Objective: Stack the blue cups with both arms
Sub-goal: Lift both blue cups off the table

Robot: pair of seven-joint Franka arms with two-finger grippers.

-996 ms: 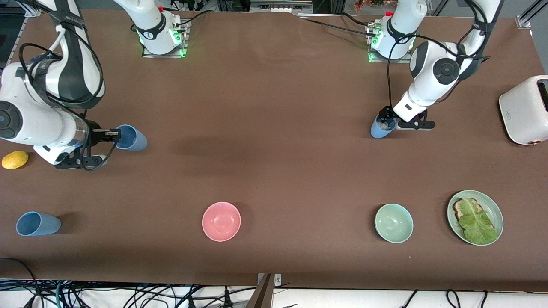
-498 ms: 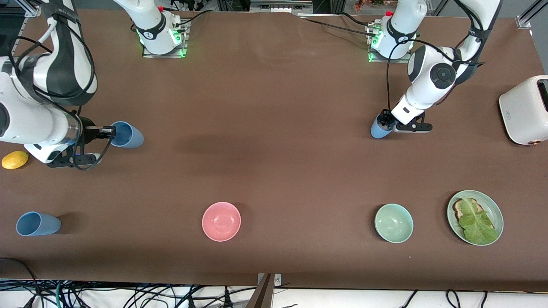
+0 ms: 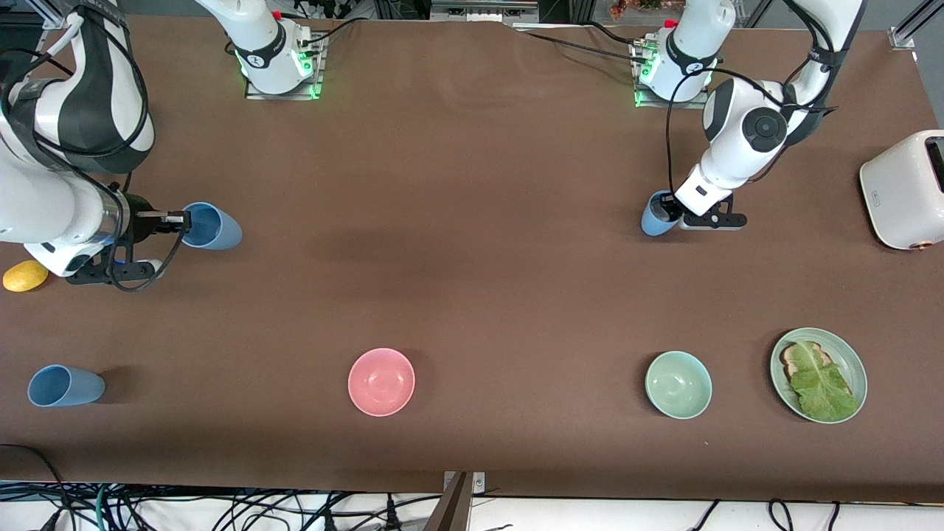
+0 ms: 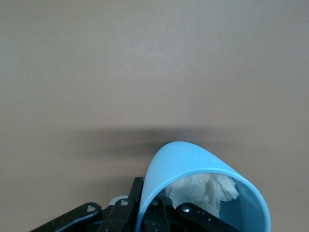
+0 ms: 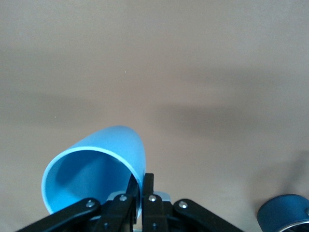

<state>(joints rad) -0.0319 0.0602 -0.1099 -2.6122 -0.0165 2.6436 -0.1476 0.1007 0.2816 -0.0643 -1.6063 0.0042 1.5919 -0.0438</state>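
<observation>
Nearest the front camera I see a spare blue cup [image 3: 65, 386] standing on the worktop [image 3: 472, 295] at the right arm's end, then along the same row a pink bowl [image 3: 381, 381], a green bowl [image 3: 678, 384] and a plate of toast and lettuce [image 3: 818, 364] toward the left arm's end. None of these matter for the step in hand, but I'll keep both arms high enough to stay clear of them.

Farther up, the right pincer [image 3: 177, 218] is pressed onto the rim wall of its blue cup [image 3: 212, 226], one finger inside and one outside; the right wrist view shows that cup [image 5: 94, 169] empty and tipped with its mouth toward the camera. A lemon [image 3: 25, 275] lies just beside that arm. The left pincer [image 3: 672, 209] is likewise pinching the rim of the other cup [image 3: 658, 214], and in the left wrist view I can see crumpled white paper [image 4: 205, 191] sitting inside that cup [image 4: 203, 186]. A white toaster [image 3: 906, 189] sits at the left arm's end of the worktop.

I judge both grasps are made and the left cup's lift and the meeting come next. To do it well, I'd raise the left cup straight up before travelling toward the middle, keep the rim pinches firm, and nest the empty cup under, or the paper-filled one may block seating. Align the axes before pushing in.
</observation>
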